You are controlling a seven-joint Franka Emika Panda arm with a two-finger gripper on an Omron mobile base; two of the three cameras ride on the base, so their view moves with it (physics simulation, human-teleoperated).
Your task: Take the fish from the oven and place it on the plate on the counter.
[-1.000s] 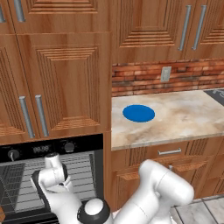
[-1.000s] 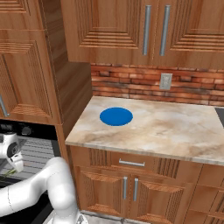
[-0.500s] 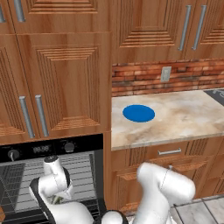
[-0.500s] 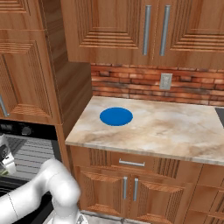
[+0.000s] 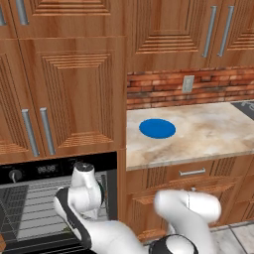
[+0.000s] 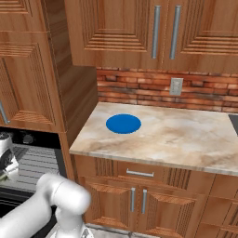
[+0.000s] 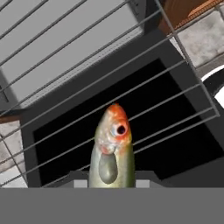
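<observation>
While the arm reaches low into the open oven (image 5: 30, 208), the pincer (image 7: 111, 183) is pinching the fish (image 7: 111, 151), whose body rises straight from between the jaws in the hand view. Its orange-topped head, dark eye and pale olive flank point away from the pincer, over the grey wire rack (image 7: 87, 87) that lies just beyond and beneath it. Past the rack bars, the black panel of the opened oven door shows below the fish's head, and a pale grey panel lies farther out from the pincer. In the left base view, the white wrist stands in front of the oven opening, directly below the black control panel (image 5: 44, 169) with its knob and digital display. Wooden cabinet doors (image 5: 74, 94) with silver handles rise above the pincer. Well apart from the pincer, up and to its right, the beige marbled desk (image 6: 186, 139) runs along a red brick backsplash (image 6: 139, 90) carrying a wall socket (image 6: 176, 86). On that desk, toward the end nearer the oven, the blue plate (image 6: 123, 124) lies flat and bare. Under the desk sit wooden drawers (image 6: 139, 174) with silver handles, level with the pincer and to its right.
</observation>
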